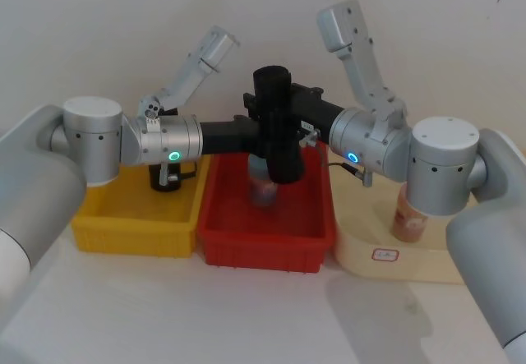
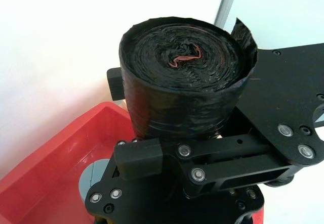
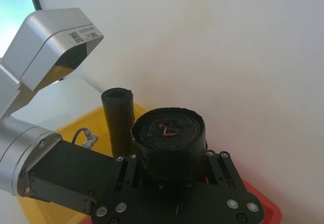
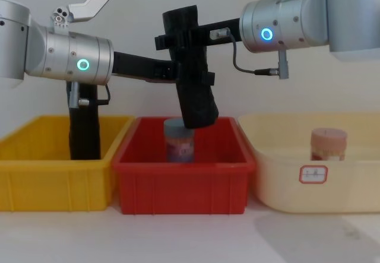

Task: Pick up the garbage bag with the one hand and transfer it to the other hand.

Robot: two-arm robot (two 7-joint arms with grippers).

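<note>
Currently mid-handover: garbage bag roll (image 4: 191, 73) hangs tilted above the red bin (image 4: 184, 186), left gripper (image 4: 172, 68) clamped on its middle, right gripper (image 4: 178, 36) closed around it near the top. Next, I'd judge: confirm right grip, then open left jaws and back away left.

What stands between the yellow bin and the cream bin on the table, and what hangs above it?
The red bin stands between the yellow bin and cream bin in the chest view. Above it hangs the garbage bag.
</note>
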